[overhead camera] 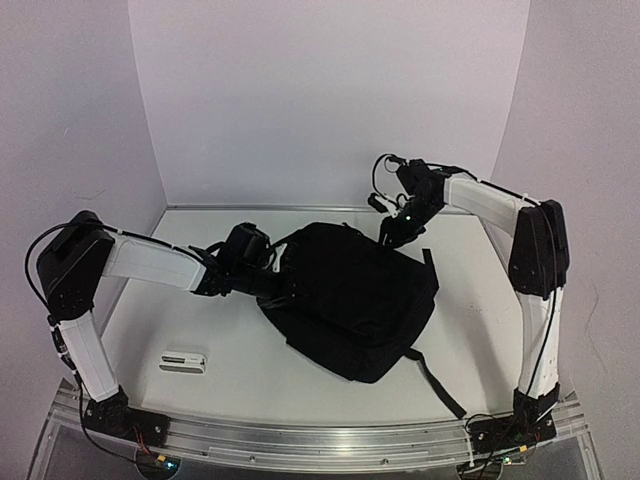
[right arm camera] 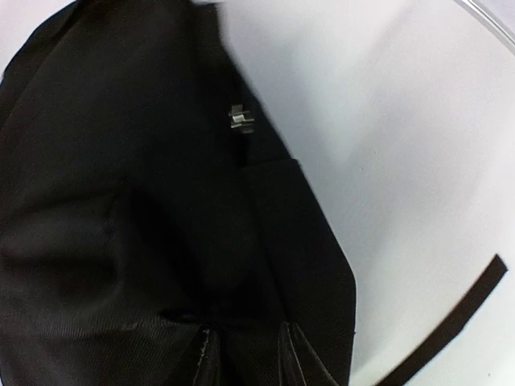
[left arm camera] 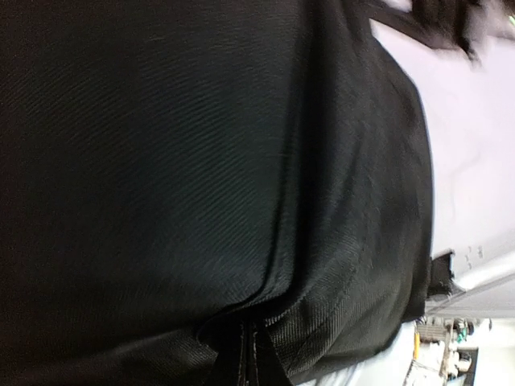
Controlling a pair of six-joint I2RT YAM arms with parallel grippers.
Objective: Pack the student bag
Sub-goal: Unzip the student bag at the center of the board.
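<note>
Place: robotics lab bench | Evidence: white table [overhead camera: 300,365] is enclosed by plain panels [overhead camera: 330,100] | left arm [overhead camera: 150,262] and right arm [overhead camera: 490,200] are bolted to aluminium rail [overhead camera: 320,435]

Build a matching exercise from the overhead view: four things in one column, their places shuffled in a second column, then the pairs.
Things
1. student bag
2. small white item
3. left pincer
4. right pincer

Places
A. at the bag's far right corner
B. middle of the table
C. near left of the table, apart from the bag
D. at the bag's left edge

Pairs: 1-B, 2-C, 3-D, 4-A
</note>
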